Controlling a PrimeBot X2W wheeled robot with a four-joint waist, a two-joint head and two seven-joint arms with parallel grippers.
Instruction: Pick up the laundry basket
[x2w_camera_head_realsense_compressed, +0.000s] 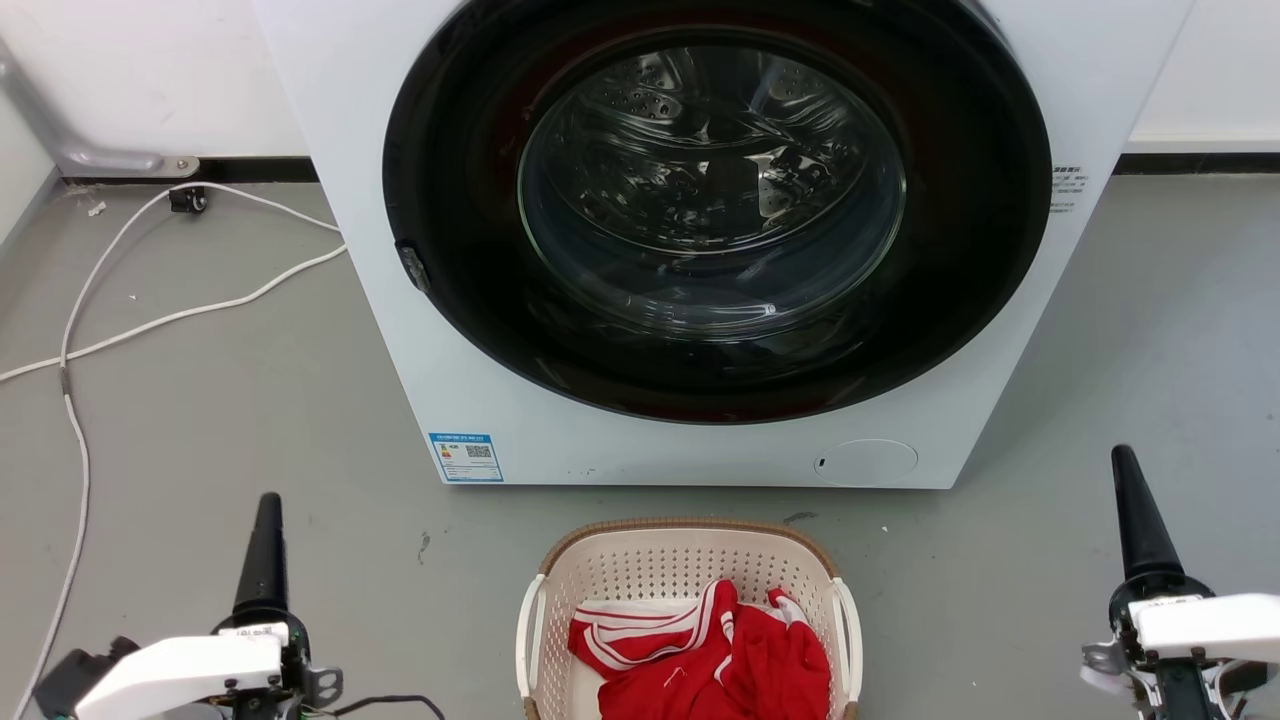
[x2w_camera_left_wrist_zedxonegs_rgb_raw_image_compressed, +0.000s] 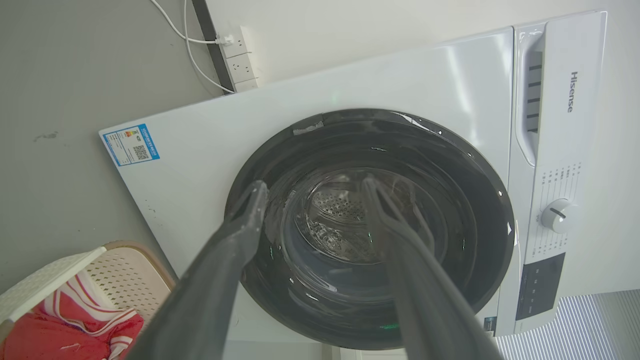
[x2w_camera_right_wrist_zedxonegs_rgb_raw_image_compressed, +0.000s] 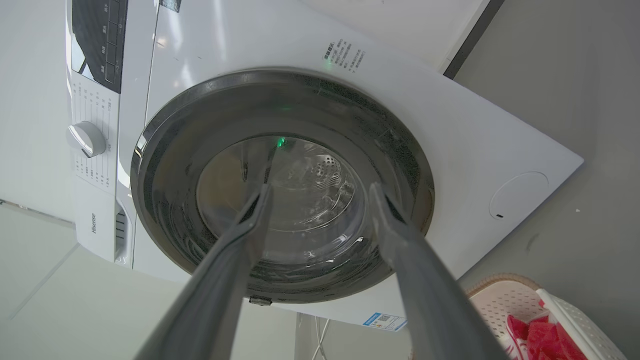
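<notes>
Our left gripper (x2w_camera_left_wrist_zedxonegs_rgb_raw_image_compressed: 314, 185) and right gripper (x2w_camera_right_wrist_zedxonegs_rgb_raw_image_compressed: 320, 189) both gape wide, holding nothing. Between them on the floor (x2w_camera_head_realsense_compressed: 200, 430) we see the laundry basket (x2w_camera_head_realsense_compressed: 690, 565), a red-and-white garment (x2w_camera_head_realsense_compressed: 720, 660) inside; just beyond stands the washing machine (x2w_camera_head_realsense_compressed: 400, 350).

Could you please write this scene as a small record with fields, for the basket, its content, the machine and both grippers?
basket: laundry basket on the grey floor, in front of the washing machine, untouched
content: red and white garment
door: closed
left gripper: open, empty, left of the basket
right gripper: open, empty, right of the basket
</notes>
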